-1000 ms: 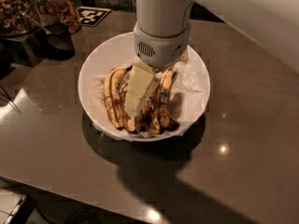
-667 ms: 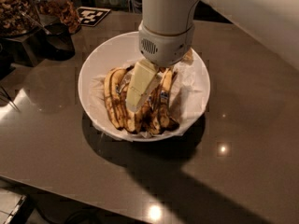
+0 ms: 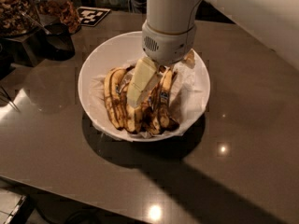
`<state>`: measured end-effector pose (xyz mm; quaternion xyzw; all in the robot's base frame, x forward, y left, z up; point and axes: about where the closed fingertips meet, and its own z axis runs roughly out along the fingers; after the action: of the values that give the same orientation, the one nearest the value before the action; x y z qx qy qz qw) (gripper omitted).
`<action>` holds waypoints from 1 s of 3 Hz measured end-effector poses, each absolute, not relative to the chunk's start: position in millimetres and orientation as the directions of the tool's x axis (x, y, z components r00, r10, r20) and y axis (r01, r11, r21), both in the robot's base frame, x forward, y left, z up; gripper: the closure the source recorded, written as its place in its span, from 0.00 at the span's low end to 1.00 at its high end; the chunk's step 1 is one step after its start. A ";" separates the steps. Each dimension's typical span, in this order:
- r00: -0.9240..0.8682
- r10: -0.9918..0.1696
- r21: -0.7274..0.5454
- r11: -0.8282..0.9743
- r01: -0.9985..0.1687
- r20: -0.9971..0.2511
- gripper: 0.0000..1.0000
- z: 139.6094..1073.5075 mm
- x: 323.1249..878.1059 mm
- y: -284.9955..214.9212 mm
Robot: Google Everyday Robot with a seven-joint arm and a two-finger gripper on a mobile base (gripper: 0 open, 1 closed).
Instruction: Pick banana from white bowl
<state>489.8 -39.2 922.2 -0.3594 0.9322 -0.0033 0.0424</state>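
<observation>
While beside pincer [image 3: 138, 95], banana [image 3: 164, 110] lengthwise near-to-far

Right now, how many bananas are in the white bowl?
4 in the white bowl: far-left banana, second banana, middle banana, stickered right banana. The end effector over them may hide more.

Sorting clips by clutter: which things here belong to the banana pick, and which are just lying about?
Job: banana with the blue sticker, white bowl, gripper down in the bowl among the bananas.
Lying about: other bananas, snack jars, dark cup, checkered tag, table.
</observation>
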 end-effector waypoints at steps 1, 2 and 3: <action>-0.742 -0.666 -0.030 0.745 -0.666 -0.076 0.14 920.6 491.6 -37.8; -0.743 -0.666 -0.024 0.746 -0.666 -0.073 0.23 918.7 492.8 -35.9; -0.744 -0.665 -0.019 0.747 -0.665 -0.071 0.24 917.8 492.6 -35.6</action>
<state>492.6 -35.6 917.8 -0.3560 0.9338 0.0039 0.0366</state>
